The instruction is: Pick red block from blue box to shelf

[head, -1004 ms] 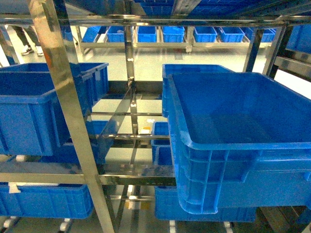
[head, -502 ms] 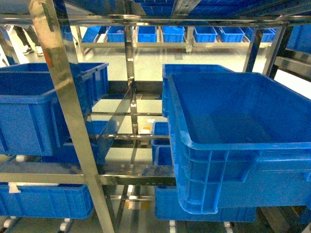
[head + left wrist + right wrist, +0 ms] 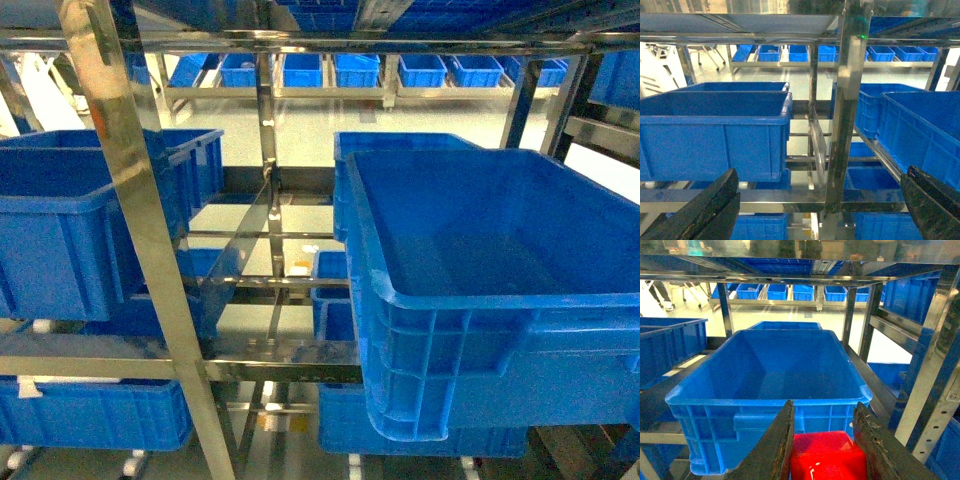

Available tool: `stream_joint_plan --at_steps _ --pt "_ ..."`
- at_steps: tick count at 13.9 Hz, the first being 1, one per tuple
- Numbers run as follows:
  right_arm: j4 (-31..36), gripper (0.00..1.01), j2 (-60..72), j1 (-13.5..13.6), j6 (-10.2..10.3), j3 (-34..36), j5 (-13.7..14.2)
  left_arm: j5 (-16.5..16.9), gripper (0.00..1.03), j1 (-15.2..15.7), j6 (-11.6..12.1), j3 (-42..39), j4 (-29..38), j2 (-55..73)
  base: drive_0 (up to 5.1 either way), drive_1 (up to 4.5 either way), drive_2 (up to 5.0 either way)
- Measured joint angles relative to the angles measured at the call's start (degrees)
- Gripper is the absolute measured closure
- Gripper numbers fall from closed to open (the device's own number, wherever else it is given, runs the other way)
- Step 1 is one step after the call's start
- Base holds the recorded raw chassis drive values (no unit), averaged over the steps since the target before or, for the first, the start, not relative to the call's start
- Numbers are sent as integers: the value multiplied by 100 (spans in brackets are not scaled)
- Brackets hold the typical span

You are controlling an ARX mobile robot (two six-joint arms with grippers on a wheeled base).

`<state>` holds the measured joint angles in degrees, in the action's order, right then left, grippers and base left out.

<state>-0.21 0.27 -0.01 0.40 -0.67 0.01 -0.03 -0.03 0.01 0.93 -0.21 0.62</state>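
My right gripper (image 3: 824,414) is shut on the red block (image 3: 827,456), a glossy red piece held between its two dark fingers at the bottom of the right wrist view. It hovers in front of a dark blue ribbed crate (image 3: 765,405) on the shelf (image 3: 935,390). The shelf's shiny steel posts and rails fill the head view (image 3: 130,200) and the left wrist view (image 3: 850,100). My left gripper (image 3: 821,174) is open and empty, facing a shelf post. The blue box is in view. Neither gripper shows in the head view.
Dark blue crates sit on several shelf tiers: a large one on the right (image 3: 500,300), one on the left (image 3: 60,230), others below (image 3: 90,415). A perforated upright (image 3: 940,425) stands close on the right of my right gripper. More crates line a far rack (image 3: 350,70).
The arms and crates look unmoved. In the far upper left of the head view a person's legs have gone from sight.
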Motion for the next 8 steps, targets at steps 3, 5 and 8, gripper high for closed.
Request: stream_joint_plan --at_steps 3,5,8 --pt "0 73 0 0 0 0 0 0 5 0 0 0 0 0 0 0 0" --pt "0 73 0 0 2 0 0 0 5 0 0 0 0 0 0 0 0" --pt "0 73 0 0 0 0 0 0 5 0 0 0 0 0 0 0 0"
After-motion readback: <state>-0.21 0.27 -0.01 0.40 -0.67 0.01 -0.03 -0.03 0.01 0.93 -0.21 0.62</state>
